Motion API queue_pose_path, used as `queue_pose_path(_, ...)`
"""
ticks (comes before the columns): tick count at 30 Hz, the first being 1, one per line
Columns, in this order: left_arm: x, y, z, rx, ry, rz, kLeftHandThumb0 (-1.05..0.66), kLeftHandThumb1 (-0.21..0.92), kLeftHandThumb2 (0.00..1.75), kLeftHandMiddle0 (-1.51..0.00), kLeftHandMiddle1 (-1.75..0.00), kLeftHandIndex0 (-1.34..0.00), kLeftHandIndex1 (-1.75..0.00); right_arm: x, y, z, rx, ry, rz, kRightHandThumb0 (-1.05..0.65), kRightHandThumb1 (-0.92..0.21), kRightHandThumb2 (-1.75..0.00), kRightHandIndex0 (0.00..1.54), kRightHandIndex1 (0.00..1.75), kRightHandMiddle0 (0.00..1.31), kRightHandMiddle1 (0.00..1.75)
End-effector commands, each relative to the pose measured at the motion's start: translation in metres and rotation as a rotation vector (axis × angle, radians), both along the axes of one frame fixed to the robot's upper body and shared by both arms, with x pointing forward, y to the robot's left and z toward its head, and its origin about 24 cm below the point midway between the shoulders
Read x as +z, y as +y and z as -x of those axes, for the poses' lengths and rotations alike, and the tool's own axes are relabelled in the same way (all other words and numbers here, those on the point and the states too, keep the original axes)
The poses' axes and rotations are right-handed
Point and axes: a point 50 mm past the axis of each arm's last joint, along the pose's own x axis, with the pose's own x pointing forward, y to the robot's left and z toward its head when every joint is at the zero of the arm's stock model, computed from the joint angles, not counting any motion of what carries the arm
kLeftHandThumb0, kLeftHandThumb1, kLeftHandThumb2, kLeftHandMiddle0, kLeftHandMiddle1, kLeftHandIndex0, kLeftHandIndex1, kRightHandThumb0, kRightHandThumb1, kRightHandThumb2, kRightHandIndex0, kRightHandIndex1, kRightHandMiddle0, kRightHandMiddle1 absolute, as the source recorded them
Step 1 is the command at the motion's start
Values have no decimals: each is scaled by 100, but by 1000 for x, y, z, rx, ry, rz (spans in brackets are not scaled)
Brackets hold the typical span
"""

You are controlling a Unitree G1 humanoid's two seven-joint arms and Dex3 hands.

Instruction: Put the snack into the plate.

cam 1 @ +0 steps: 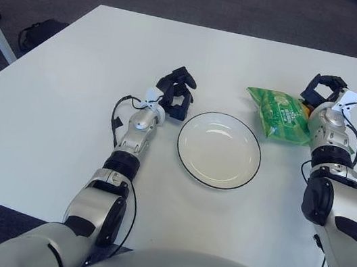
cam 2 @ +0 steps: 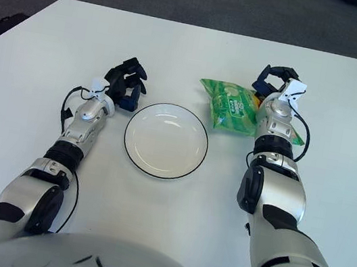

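The snack (cam 1: 279,115) is a green bag lying flat on the white table, just right of the plate and apart from it. The plate (cam 1: 215,174) is white with a dark rim, empty, at the table's middle. My right hand (cam 1: 323,89) is at the bag's far right corner, its forearm over the bag's right end. Its fingers (cam 1: 311,87) are spread in a loose claw and hold nothing. My left hand (cam 1: 176,92) shows just left of the plate, fingers relaxed and empty.
The white table (cam 1: 44,118) reaches to the left and far edges, with dark carpet beyond. A dark bag (cam 1: 39,31) lies on the floor at the far left.
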Motion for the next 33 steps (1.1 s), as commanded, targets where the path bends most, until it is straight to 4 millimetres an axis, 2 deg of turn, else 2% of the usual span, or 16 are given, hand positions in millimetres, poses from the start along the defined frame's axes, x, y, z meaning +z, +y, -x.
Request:
queue_pose_path(1,-39,6,20,21,143,-3,-1,11,156,-65,-175,-64,-175,-10,11,-1,29,40,-26,-51,-25,-141,117,175,67,175)
queue_pose_path(12,-40,6,20,29,142,-2,-1,11,155,-65,-175,-64,-175,-7,23,-7,63,34,-33,-51,-24,-142,119,175,68,175)
queue_pose_path(21,-40,7,20,36,137,1,-1,12,155,-65,-175,-64,-175,-1,22,-10,76,14,-45,-51,-22,-143,119,175,69,175)
queue_pose_path(27,-41,7,21,37,139,4,-1,12,154,-64,-175,-63,-175,24,13,-16,71,-63,-79,-51,-23,-142,119,175,68,175)
queue_pose_path(30,-42,7,22,37,140,3,-1,13,154,-64,-175,-63,-175,48,6,-20,52,-141,-121,-51,-24,-142,121,175,68,175)
queue_pose_path(33,-42,7,22,37,140,2,-1,13,154,-64,-175,-63,-175,60,4,-22,43,-187,-150,-51,-23,-143,122,175,68,175)
